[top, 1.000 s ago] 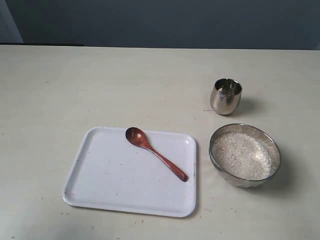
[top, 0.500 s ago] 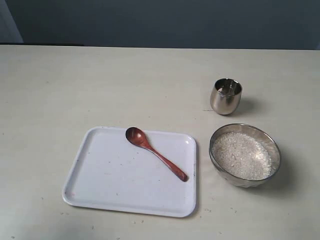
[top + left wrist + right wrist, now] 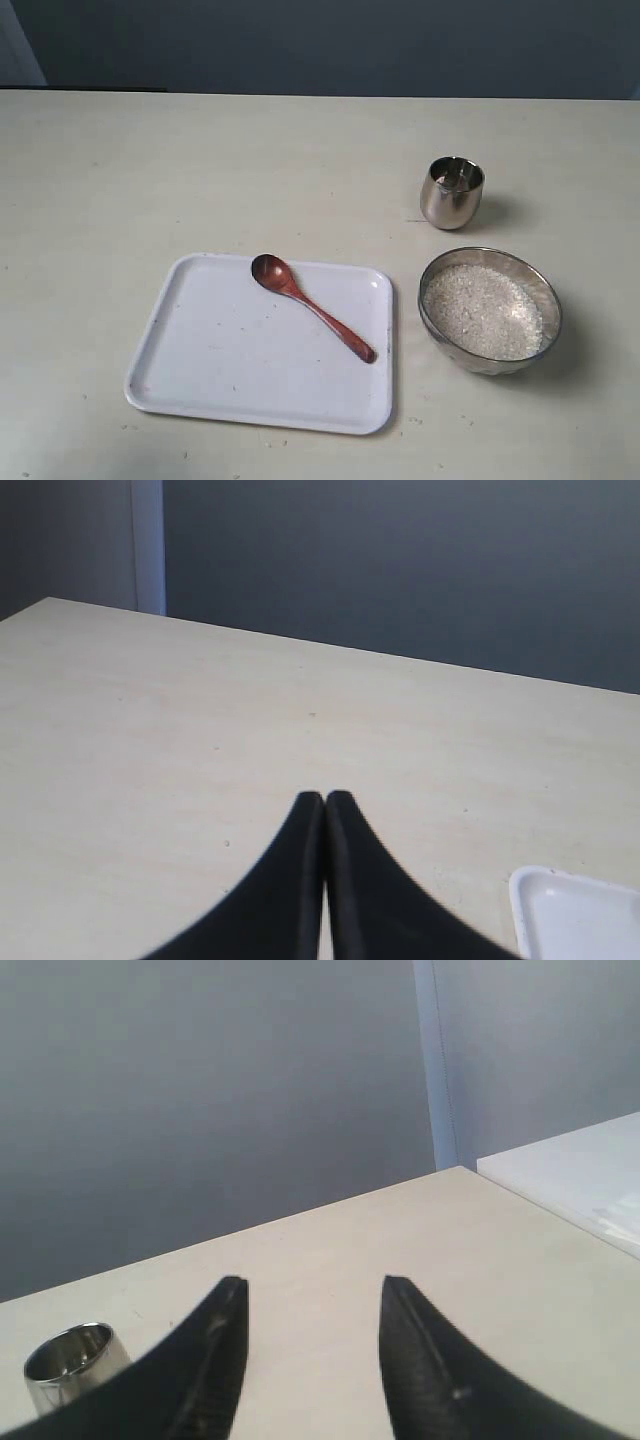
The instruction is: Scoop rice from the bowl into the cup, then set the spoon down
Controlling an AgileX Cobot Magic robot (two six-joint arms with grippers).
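The dark reddish-brown wooden spoon (image 3: 312, 306) lies diagonally on a white tray (image 3: 200, 370), its oval bowl toward the far left. To the right stands the wide shiny bowl (image 3: 548, 305), filled with white rice (image 3: 482, 312). Behind it sits the small steel cup (image 3: 452, 192) (image 3: 72, 1362). Neither arm shows in the exterior view. My left gripper (image 3: 325, 798) is shut with nothing between its fingers, above bare table near a tray corner (image 3: 580, 915). My right gripper (image 3: 312, 1282) is open and empty, with the cup off to one side.
The pale table (image 3: 200, 170) stretches back to a dark wall. A lighter white surface (image 3: 580, 1175) adjoins the table edge in the right wrist view. A few stray grains lie on the tray and on the table near its front edge.
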